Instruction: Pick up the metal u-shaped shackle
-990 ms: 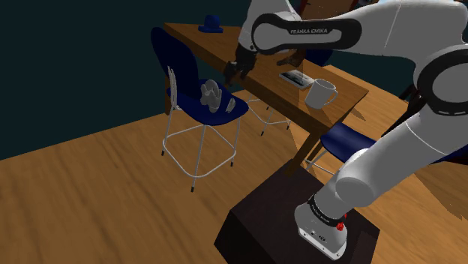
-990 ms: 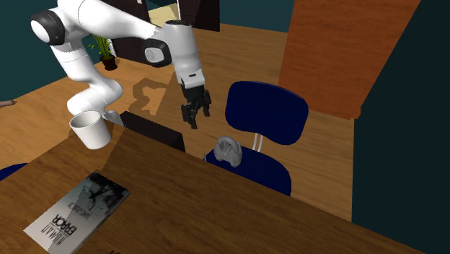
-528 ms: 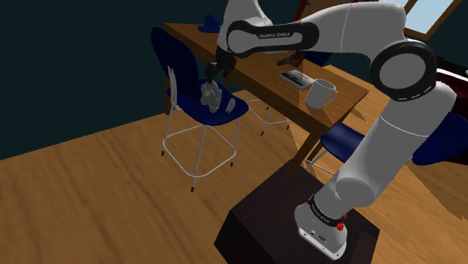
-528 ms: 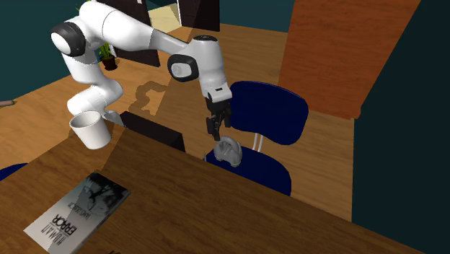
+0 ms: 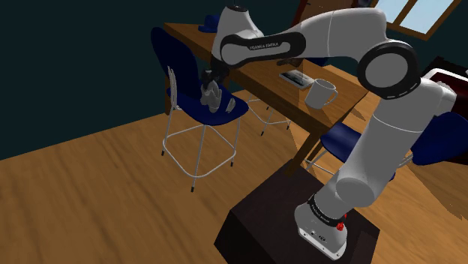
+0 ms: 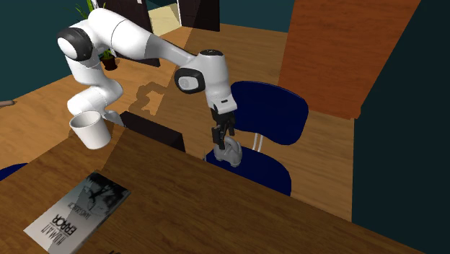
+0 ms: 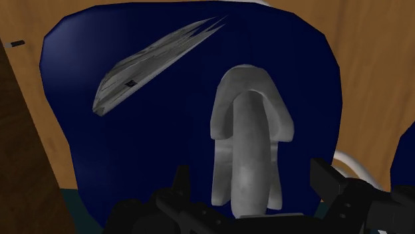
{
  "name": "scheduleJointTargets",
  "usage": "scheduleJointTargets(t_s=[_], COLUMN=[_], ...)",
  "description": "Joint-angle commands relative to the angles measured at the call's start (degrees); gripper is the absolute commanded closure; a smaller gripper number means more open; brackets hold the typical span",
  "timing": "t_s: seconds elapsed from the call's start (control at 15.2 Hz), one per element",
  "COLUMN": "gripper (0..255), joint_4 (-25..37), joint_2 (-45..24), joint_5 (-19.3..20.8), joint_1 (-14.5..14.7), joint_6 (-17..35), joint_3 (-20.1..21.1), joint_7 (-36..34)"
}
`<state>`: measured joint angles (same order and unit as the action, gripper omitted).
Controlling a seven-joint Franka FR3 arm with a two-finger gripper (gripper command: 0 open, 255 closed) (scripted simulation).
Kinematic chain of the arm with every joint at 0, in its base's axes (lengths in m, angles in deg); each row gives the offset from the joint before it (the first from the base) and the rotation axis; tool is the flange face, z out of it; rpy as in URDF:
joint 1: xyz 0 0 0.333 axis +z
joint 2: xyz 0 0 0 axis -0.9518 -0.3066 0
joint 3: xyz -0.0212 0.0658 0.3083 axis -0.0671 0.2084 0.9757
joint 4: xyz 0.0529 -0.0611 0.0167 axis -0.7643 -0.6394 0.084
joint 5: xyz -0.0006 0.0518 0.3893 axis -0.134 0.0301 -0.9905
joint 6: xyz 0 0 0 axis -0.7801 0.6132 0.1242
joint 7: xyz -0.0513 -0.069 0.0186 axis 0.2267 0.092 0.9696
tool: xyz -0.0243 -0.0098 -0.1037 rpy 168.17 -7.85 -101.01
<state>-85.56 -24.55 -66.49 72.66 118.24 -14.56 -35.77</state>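
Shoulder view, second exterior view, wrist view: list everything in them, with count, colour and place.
shackle: one, grey, on the chair seat, between the open fingers of the hand, untouched
flat piece: one, grey, same seat, beside the shackle
chair: one, blue, white legs
table: one, brown wood, behind the chair
second chair: one, blue, at the table's near corner
mug: one, white, on the table
book: one, grey-white, beside the mug
stand: one, black, on the floor
arm: one, white
hand: one, black, at the shackle

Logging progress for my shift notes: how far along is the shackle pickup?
Done: gripper sits low over the grey shackle on the blue chair seat. In hand: open fingers straddle it, not touching. Left: close, then lift; it rests on the seat.
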Motion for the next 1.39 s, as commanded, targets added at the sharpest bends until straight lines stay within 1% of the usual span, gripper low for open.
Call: scheduleJointTargets(t_s=[0.0, 0.07, 0.13, 0.73, 1.32], gripper=[0, 0, 255, 255, 255], joint_4=[-0.78, -0.79, -0.98, -0.78, 3.94], joint_2=[-0.31, -0.31, -0.23, -0.31, 1.38], joint_5=[0.18, 0.17, 0.15, 0.18, -0.82], joint_1=[-0.02, -0.02, -0.08, -0.02, -0.03], joint_6=[1.11, 1.11, 1.25, 1.11, -5.21], joint_3=[-0.06, -0.06, -0.08, -0.06, 0.19], joint_7=[-0.18, -0.18, -0.11, -0.18, 1.07])
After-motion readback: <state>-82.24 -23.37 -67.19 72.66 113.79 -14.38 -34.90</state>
